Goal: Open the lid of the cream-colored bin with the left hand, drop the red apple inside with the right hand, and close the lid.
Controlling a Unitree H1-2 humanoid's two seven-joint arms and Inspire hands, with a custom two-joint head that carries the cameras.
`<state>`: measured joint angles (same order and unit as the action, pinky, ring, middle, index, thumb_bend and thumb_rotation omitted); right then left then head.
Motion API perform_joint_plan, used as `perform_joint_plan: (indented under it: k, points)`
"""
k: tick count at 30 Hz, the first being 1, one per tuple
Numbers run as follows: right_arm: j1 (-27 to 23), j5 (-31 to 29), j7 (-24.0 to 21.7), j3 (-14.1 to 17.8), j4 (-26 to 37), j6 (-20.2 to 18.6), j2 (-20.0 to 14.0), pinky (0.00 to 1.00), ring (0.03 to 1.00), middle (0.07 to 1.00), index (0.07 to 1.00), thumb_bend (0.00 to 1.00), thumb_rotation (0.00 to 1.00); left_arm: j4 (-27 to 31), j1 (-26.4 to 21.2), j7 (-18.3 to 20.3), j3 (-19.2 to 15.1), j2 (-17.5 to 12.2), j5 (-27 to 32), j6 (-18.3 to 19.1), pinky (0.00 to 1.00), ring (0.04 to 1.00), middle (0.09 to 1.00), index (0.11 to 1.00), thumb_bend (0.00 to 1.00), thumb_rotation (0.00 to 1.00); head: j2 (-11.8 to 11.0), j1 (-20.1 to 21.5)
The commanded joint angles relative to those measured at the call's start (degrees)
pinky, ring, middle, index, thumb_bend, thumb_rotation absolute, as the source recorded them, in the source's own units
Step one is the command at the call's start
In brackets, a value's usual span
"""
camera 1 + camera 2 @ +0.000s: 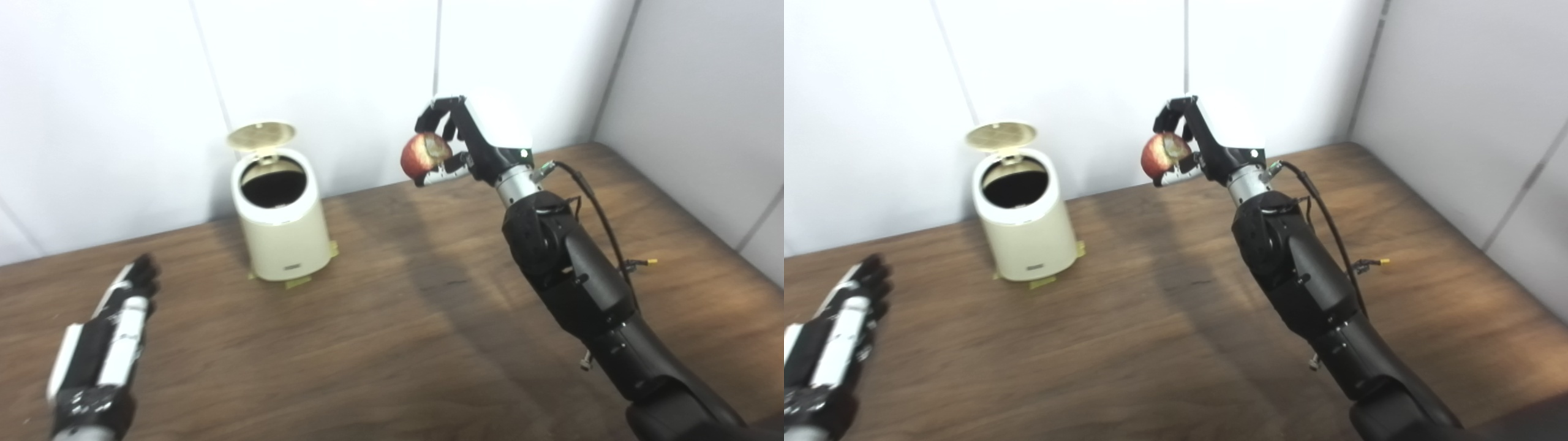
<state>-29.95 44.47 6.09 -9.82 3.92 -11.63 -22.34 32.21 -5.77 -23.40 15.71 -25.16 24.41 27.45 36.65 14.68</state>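
- Red apple (421, 154) is gripped in the raised right hand (465, 138), well right of the cream-colored bin (280, 220); early release risks a drop onto the tabletop (392, 318).
- Lid (261, 135) is propped upright, unheld; it may fall shut.
- Left hand (125, 306) is kept above the table, fingers extended, nothing held.

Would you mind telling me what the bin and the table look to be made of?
The cream-colored bin looks like smooth moulded plastic, by its even colour and soft sheen, though painted metal is possible. The table shows brown wood grain with a matte finish; solid wood or laminate, I cannot tell.
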Motion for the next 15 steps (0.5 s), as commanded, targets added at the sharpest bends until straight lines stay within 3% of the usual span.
perform_joint_plan:
  k: [1,9,15]
  points:
    - [-4.8,0.5,0.7,0.0,2.7,2.1,1.0,0.32,0.399,0.518,0.509,0.50,0.00,0.4,-0.6,1.5,-1.5,0.5,-3.2,-0.5,0.99,0.948,0.932,0.927,0.09,0.75,-0.1,-1.9]
    - [-9.7,0.7,-0.3,-3.1,1.8,3.3,7.6,0.33,0.389,0.520,0.510,0.50,0.00,-1.7,1.3,7.4,-4.5,5.7,-8.5,-0.6,0.94,0.912,0.902,0.885,0.20,0.72,-0.3,-5.0]
    - [-12.2,0.3,-0.2,-4.6,-2.0,5.3,10.9,0.33,0.389,0.516,0.513,0.50,0.00,-2.3,2.5,11.0,-6.8,9.1,-11.8,-0.7,0.92,0.917,0.895,0.865,0.22,0.70,-0.7,-7.5]
